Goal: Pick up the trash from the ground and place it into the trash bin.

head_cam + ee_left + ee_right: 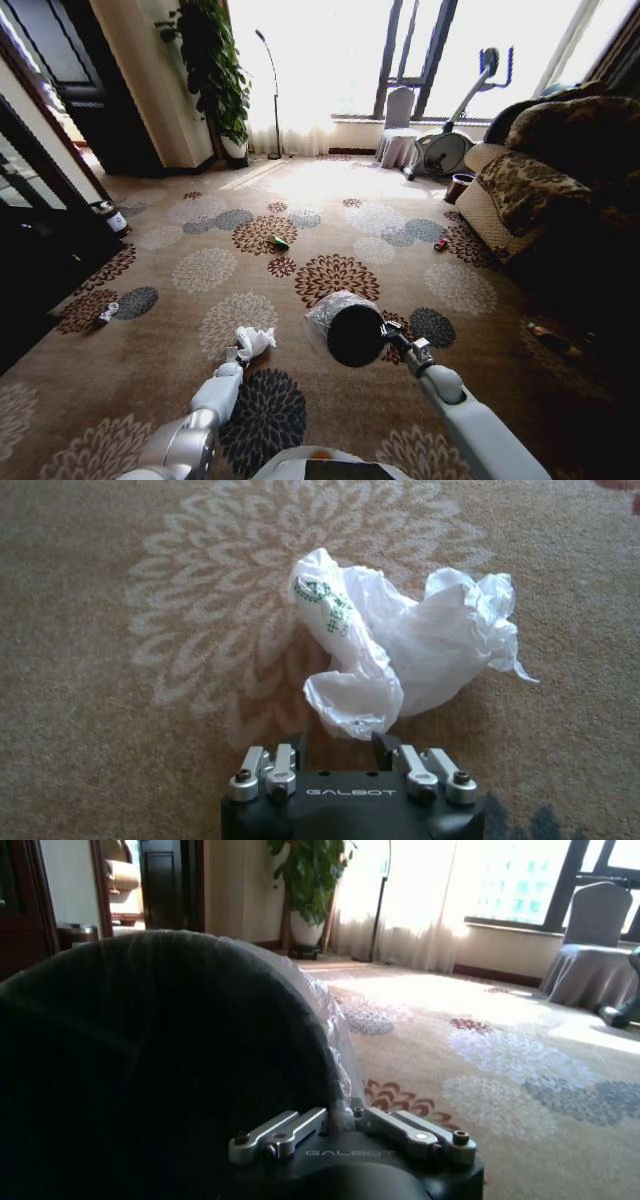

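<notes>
Patterned carpet (330, 230) covers the floor of a sunlit living room, tan with brown, grey and pale flower medallions. At the far left a dark cabinet (40, 250) stands along the carpet's edge, and a small white scrap (107, 313) lies on a brown medallion close to it. Behind, a tall plant (215, 70) and a thin floor lamp (272, 90) stand by the curtained window.

Low on the left, the left arm reaches forward, and the left pincer (338, 748) hangs just above the carpet with its fingers (292, 748) apart, either side of the near end of the plastic bag (250, 343). The bag is white and crumpled, with a little green print on one fold, and rests on a pale medallion. The left wrist view does not show whether the fingers touch it.

Farther back, near the carpet's middle, a green wrapper (279, 242) lies at the edge of a brown medallion.

Right of the bag, the right pincer (398, 340) is clamped on the rim of the bin (355, 333), holding it tipped with its dark mouth toward the robot and its thin liner (328, 308) bunched around the rim. A red scrap (440, 244) lies farther back on the right, near a patterned sofa (540, 180) that runs along the carpet's right edge. An exercise bike (455, 130) and a covered chair (398, 130) stand by the window.
</notes>
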You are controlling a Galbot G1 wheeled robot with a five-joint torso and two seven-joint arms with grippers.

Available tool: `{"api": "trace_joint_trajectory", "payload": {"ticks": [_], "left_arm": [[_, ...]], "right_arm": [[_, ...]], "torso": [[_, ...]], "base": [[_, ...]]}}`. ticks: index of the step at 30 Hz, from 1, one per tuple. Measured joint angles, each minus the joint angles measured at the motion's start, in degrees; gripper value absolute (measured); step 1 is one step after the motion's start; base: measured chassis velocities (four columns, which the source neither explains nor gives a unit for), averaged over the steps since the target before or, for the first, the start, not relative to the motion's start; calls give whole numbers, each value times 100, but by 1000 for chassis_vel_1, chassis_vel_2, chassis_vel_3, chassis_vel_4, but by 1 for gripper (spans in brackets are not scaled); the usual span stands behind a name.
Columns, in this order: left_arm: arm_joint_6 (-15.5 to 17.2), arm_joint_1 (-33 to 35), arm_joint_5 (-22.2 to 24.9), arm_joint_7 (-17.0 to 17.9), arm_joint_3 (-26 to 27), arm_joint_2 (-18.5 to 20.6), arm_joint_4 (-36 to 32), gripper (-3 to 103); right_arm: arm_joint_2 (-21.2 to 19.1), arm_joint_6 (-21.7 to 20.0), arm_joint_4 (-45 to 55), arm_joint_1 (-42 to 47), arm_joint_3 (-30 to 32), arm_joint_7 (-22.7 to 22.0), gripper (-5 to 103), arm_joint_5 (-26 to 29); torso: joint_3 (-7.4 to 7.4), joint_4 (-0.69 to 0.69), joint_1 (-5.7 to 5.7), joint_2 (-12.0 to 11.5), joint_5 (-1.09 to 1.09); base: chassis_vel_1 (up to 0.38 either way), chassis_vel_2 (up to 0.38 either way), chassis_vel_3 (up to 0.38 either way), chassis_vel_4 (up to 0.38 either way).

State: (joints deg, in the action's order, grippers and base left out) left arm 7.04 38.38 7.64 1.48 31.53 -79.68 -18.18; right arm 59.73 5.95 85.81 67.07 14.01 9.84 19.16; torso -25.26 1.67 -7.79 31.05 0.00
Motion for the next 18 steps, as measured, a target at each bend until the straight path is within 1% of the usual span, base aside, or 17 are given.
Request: {"api": "trace_joint_trajectory", "payload": {"ticks": [1, 2, 5, 6, 8, 9, 10, 11, 12, 13, 14, 15, 16, 17, 18], "left_arm": [[2, 9, 30, -24, -7, -16, -11, 46], [2, 9, 30, -24, -7, -16, -11, 46], [10, 72, 99, -63, -36, -80, -69, 30], [10, 72, 99, -63, -36, -80, -69, 30], [-19, 128, 168, -63, -63, -106, -154, 19], [-112, 193, 236, -64, -95, -125, -245, 24], [-192, 237, 268, -55, -121, -136, -310, 24], [-274, 271, 283, -41, -145, -144, -365, 30], [-274, 271, 283, -41, -145, -144, -365, 30], [-362, 302, 287, -30, -170, -147, -419, 34], [-405, 317, 283, -23, -185, -147, -444, 34], [-478, 339, 231, -5, -208, -148, -475, 46], [-496, 342, 209, -5, -213, -144, -478, 51], [-496, 342, 209, -5, -213, -144, -478, 51], [-509, 345, 194, -11, -215, -133, -478, 57]], "right_arm": [[-1, 2, 3, 16, 21, 1, 0, 0], [-1, 2, 3, 16, 21, 1, 0, 0], [4, 7, -2, 26, 55, 3, 0, -3], [4, 7, -2, 26, 55, 3, 0, -3], [22, 10, -6, 26, 57, 3, 0, 0], [37, 10, -6, 24, 59, 2, 0, 22], [47, 10, -6, 17, 60, 0, 0, 43], [56, 10, -6, 1, 60, -5, 0, 59], [56, 10, -6, 1, 60, -5, 0, 59], [59, 10, -6, -20, 60, -8, 0, 67], [59, 10, -6, -37, 58, -14, 0, 71], [59, 10, -6, -72, 50, -14, 0, 83], [57, 11, -2, -91, 40, -13, 0, 102], [57, 11, -2, -91, 40, -13, 0, 102], [51, 16, 15, -107, 37, -1, 0, 123]], "torso": [[0, -1, 0, 0, 0], [0, -1, 0, 0, 0], [0, 0, 0, 0, -1], [0, 0, 0, 0, -1], [0, 0, 0, 0, 0], [0, 0, 0, 0, 1], [0, 0, 0, 0, 0], [0, 0, 0, 0, 0], [0, 0, 0, 0, 0], [0, 0, 0, 0, 1], [0, 0, 0, 0, 1], [0, 0, 0, 0, -1], [0, 0, 0, 0, -1], [0, 0, 0, 0, -1], [0, 0, 0, 0, 2]], "base": [[0, 0, 0, 0], [0, 0, 0, 0], [0, 0, 0, 0], [0, 0, 0, 0], [0, 0, 0, 0], [0, 0, 0, 0], [0, 0, 0, 0], [0, 0, 0, 0], [0, 0, 0, 0], [0, 0, 0, 0], [0, 0, 0, 0], [0, 0, 0, 0], [0, 0, 0, 0], [0, 0, 0, 0], [0, 0, 0, 0]]}}
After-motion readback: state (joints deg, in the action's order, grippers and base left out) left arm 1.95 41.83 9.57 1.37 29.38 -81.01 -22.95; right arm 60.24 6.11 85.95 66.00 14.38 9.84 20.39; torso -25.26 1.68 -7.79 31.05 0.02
